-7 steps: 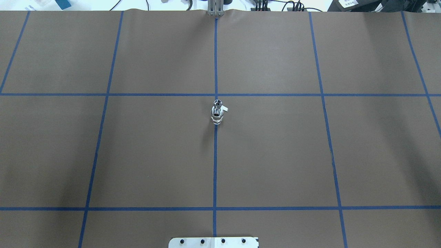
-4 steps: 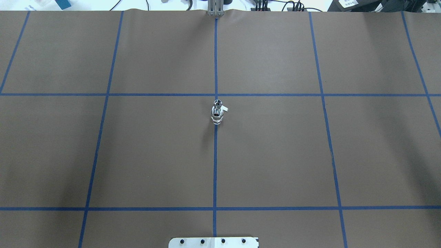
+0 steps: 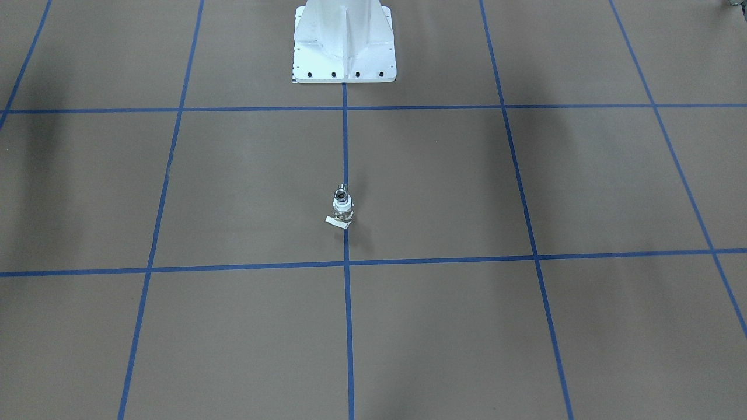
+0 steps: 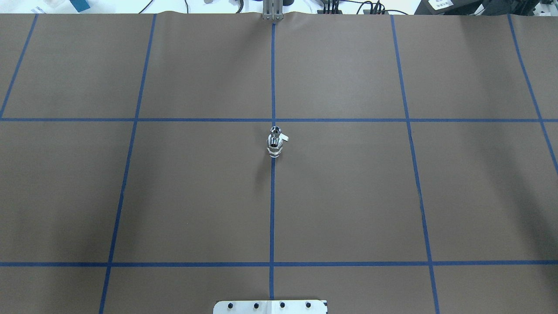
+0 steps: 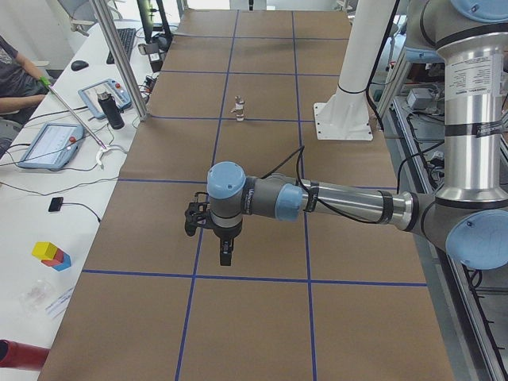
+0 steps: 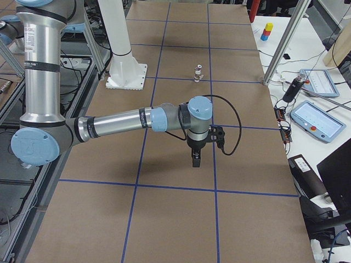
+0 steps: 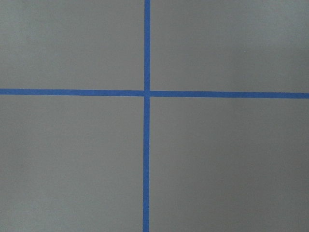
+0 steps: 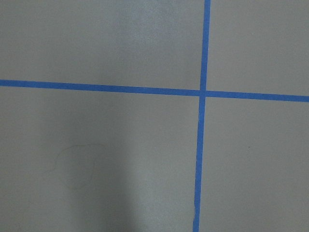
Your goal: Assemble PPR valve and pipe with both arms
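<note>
Pipe [image 4: 275, 130] looks seated on the upright valve [image 4: 274, 149] mid-table. Park the left gripper [image 5: 225, 252] and right gripper [image 6: 196, 158] well away. How their jaws stand, I can't tell.

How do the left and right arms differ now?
The left arm reaches over the table's left end, the right arm over its right. The left arm's wrist view centres a tape cross; the right arm's shows one off-centre. Both stretch level, jaws down, far from the PPR valve.
</note>
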`<control>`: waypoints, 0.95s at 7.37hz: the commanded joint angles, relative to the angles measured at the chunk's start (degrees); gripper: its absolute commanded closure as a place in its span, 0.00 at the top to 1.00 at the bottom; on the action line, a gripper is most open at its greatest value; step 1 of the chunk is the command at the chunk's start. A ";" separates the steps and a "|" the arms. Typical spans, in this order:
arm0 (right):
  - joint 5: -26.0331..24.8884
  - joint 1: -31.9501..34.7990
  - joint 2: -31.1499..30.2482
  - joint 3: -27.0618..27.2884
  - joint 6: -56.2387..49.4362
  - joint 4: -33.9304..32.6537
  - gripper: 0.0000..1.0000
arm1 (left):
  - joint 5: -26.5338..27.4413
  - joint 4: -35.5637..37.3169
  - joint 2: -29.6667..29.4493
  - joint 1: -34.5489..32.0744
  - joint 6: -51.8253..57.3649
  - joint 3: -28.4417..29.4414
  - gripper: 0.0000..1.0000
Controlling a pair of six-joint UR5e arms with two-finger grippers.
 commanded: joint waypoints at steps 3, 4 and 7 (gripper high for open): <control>0.00 0.00 -0.12 0.05 0.00 0.00 1.00 | 0.38 5.07 1.18 -0.35 5.37 -1.38 1.00; 0.00 0.00 -0.12 0.14 0.00 0.00 1.00 | -0.59 4.90 2.23 -0.35 5.55 -2.52 1.00; 0.09 0.00 -0.12 0.23 0.00 0.00 1.00 | -2.95 5.17 4.08 -0.44 9.15 -3.06 1.00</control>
